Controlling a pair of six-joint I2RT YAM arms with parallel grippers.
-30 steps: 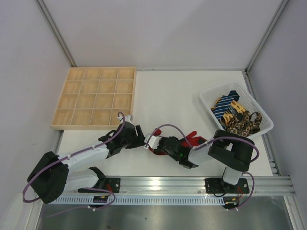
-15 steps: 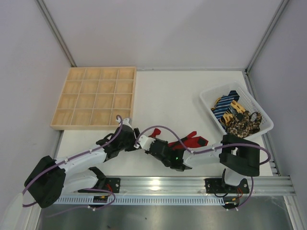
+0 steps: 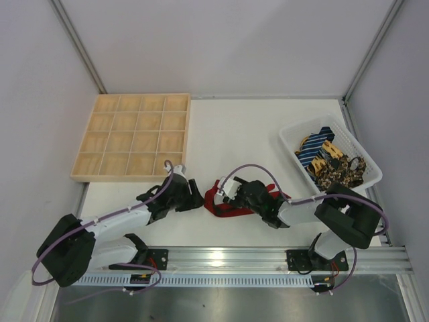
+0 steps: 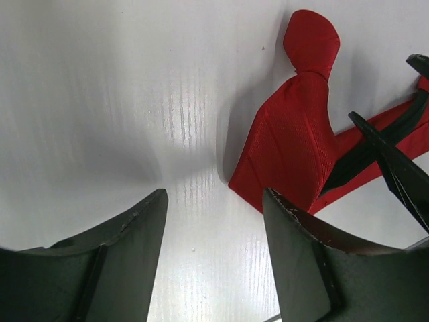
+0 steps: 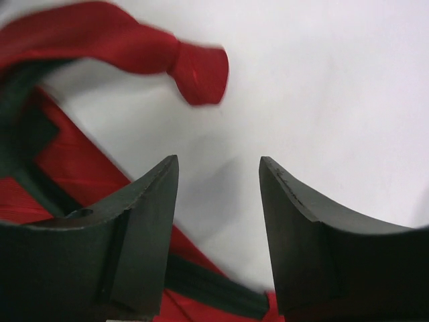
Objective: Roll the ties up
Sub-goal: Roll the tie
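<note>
A plain red tie (image 3: 216,201) lies bunched in a loose loop on the white table between my two grippers. My left gripper (image 3: 194,197) is open and empty just left of it. In the left wrist view the tie (image 4: 295,134) lies ahead and to the right of the open gripper (image 4: 214,201). My right gripper (image 3: 232,192) is open over the tie's left-middle part. In the right wrist view the gripper (image 5: 218,168) is empty, and the tie's narrow end (image 5: 194,67) curls ahead of it. A dark strip (image 5: 214,288) crosses the red fabric.
A white basket (image 3: 288,134) at the right holds a navy striped tie (image 3: 315,151), a mustard tie (image 3: 330,147) and a brown-black speckled tie (image 3: 338,173). A wooden compartment tray (image 3: 131,137) stands at the back left. Purple cables arch over both arms.
The red tie is still bunched into a loop near my left gripper. My right gripper went left, then drew back to the right.
</note>
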